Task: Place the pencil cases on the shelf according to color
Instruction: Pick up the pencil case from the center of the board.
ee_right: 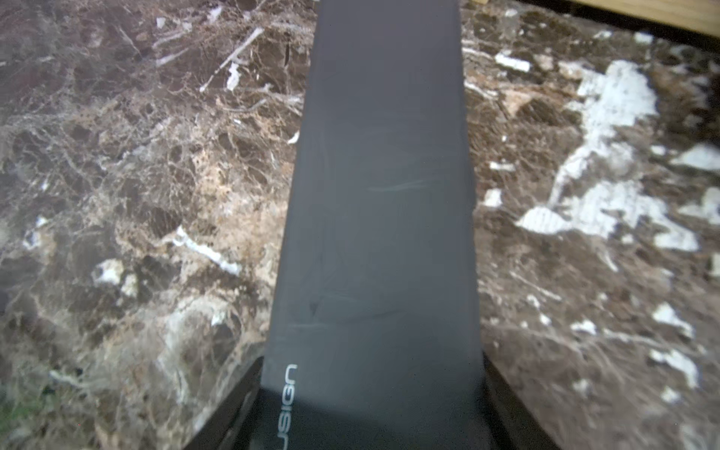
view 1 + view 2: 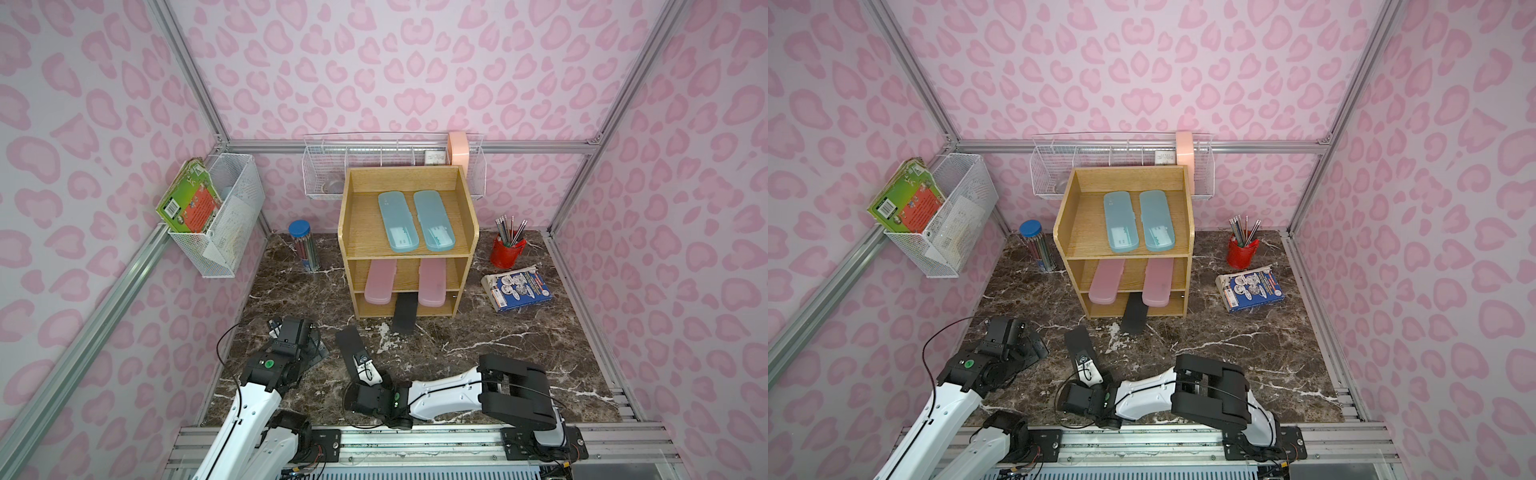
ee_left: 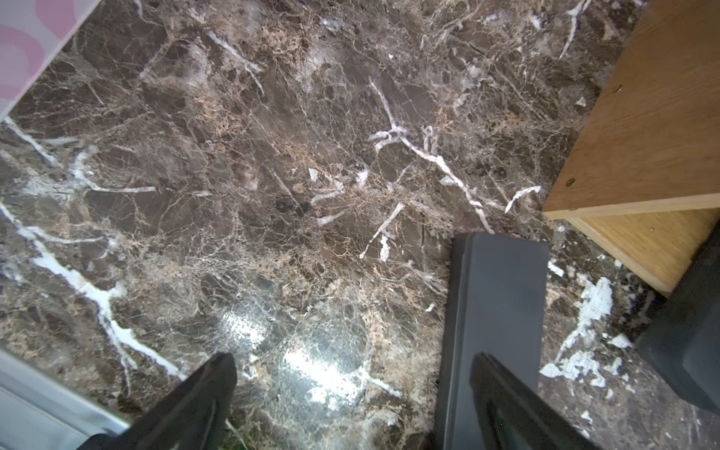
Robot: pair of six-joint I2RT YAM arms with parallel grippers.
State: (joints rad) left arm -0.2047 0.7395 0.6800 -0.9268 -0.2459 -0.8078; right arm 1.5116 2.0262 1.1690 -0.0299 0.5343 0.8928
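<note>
Marble table, before shelf: right gripper clamped on black case; left gripper splayed, empty. Hold level, slide into bottom tier beside other case.

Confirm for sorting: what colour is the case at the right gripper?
Matte black case; the right wrist view shows it best.

Looking steeply down from high in both top views, whole table and shelf shared. Close over the marble from each wrist, sharing one black pencil case.
</note>
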